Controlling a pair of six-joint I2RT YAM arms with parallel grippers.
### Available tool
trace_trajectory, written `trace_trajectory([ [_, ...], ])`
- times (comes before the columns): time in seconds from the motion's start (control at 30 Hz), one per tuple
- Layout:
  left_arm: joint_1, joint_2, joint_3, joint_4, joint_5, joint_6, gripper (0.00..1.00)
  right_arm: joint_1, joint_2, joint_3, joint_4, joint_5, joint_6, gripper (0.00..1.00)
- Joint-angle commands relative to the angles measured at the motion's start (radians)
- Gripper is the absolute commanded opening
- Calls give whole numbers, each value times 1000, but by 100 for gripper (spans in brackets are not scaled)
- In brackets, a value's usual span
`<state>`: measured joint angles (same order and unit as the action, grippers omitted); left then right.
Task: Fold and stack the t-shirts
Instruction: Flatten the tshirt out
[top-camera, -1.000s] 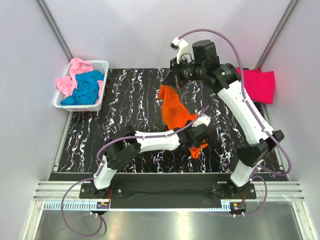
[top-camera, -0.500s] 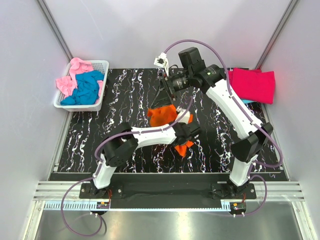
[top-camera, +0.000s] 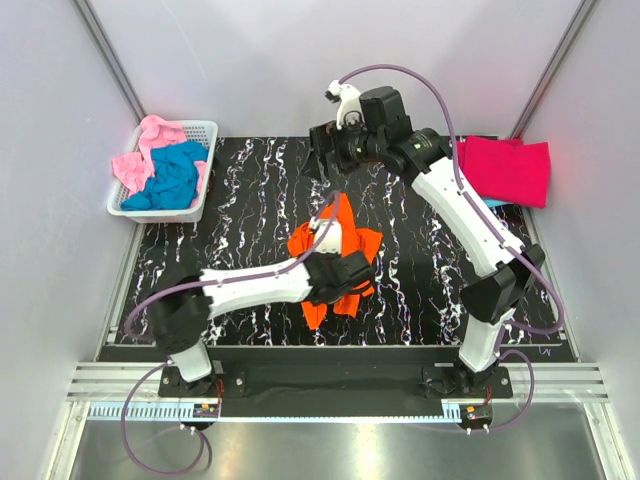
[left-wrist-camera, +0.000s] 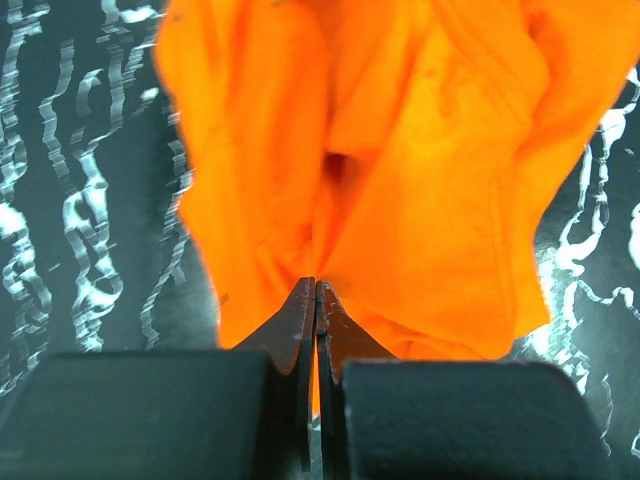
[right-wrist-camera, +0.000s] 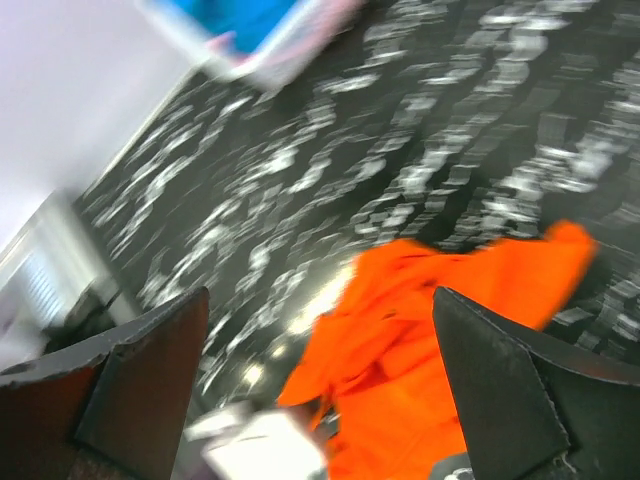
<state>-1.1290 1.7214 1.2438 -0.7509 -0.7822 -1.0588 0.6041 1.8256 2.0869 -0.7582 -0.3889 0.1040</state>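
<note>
The left gripper (left-wrist-camera: 316, 292) is clamped on a thin fold of the orange t-shirt (top-camera: 358, 243), bunched mid-table; the right gripper (top-camera: 326, 165) gapes empty nearer the far edge. That one-point hold may slip, or drag the cloth into a crumple.

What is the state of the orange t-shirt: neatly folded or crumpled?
Crumpled. The orange t-shirt is bunched in uneven ridges with no flat layers, and the left pincer, shut, pinches its edge.

A robotics lab test cell: a black marbled worktop (top-camera: 240, 220) boxed in by bare pale wall panels (top-camera: 300, 60) on aluminium posts (top-camera: 108, 55), two white robot arms (top-camera: 470, 215) bolted to a base rail (top-camera: 330, 376) at 6 o'clock, purple cables (top-camera: 395, 68) looping over them
</note>
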Motion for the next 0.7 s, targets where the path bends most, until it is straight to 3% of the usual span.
trace_trajectory([
  [0.0,-2,-161,-75,-42,-87,-96,0,-61,18,9,57,330,127,100],
  [0.27,1,-358,-155,-189,-173,-222,0,-173,-38,-244,82,384,186,97],
  [0.37,3,-398,-171,-219,-172,-184,1,-178,-100,-402,99,443,203,97],
  [0.53,-15,-451,-234,39,-1,63,43,-178,-273,-691,141,492,258,96],
  [0.57,-14,-494,-301,103,82,124,59,-178,-299,-762,148,493,267,95],
  [0.67,-14,-581,-461,361,208,187,74,-176,-391,-862,171,463,322,94],
])
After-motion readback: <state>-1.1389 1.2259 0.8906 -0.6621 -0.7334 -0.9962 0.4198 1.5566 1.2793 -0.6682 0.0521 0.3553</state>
